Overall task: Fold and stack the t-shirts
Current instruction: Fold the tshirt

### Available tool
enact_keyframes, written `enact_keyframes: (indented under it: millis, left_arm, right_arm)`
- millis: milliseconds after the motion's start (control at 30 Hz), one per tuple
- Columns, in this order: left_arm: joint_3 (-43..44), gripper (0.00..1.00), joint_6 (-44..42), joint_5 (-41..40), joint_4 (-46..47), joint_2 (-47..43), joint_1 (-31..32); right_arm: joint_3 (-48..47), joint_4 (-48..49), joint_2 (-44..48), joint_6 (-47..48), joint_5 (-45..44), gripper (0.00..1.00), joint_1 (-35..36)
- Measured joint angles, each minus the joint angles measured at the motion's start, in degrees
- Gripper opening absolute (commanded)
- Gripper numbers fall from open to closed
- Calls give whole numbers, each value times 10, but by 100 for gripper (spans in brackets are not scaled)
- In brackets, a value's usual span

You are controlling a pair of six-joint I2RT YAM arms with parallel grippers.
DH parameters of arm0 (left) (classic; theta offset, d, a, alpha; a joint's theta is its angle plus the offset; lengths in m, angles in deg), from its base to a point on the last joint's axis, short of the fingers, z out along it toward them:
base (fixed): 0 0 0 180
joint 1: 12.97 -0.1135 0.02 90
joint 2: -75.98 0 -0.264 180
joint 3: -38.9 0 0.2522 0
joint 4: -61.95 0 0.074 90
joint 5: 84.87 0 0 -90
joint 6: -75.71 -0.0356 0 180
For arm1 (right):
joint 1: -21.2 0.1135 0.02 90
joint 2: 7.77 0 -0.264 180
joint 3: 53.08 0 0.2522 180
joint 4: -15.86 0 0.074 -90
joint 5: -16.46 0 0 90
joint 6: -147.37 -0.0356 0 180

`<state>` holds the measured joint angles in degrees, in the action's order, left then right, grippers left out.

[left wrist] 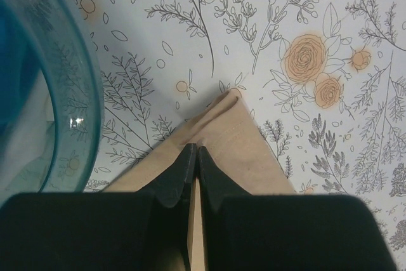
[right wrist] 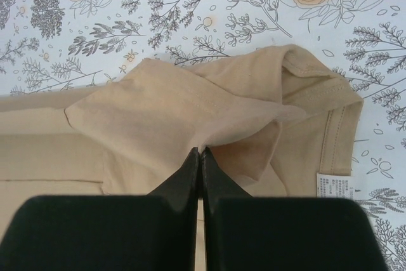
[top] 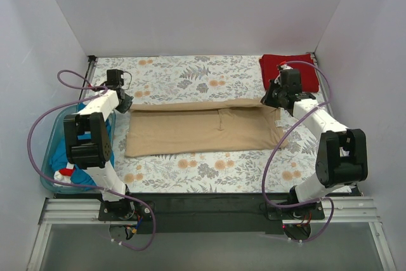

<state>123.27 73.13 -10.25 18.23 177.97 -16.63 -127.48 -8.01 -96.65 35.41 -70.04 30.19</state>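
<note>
Tan t-shirt (top: 203, 128): lies flat across the middle of the top view, on the floral tablecloth (top: 184, 77).
Left gripper (top: 125, 103): at the shirt's left end, its 2 fingers pressed together on tan cloth.
Right gripper (top: 271, 98): at the shirt's right end, pinching a raised fold.
Red t-shirt (top: 288, 71): folded, upper right.
Blue t-shirt (top: 58, 152): in the tub (top: 45, 163), left edge.

Soft, even light is falling from above, making only faint shadows. Left of the left gripper (left wrist: 193, 157), the tub (left wrist: 82, 93) is looking blurred and is showing a small glare. Just ahead of the right gripper (right wrist: 200, 157), the tan t-shirt (right wrist: 158, 112) is shading itself softly.
</note>
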Motion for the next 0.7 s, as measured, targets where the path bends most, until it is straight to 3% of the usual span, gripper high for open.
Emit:
enact_keyframes:
  millis: [700]
  left_arm:
    - [20, 0, -7, 28, 1, -4, -12]
  right_arm:
    - [8, -9, 34, -4, -2, 1, -4]
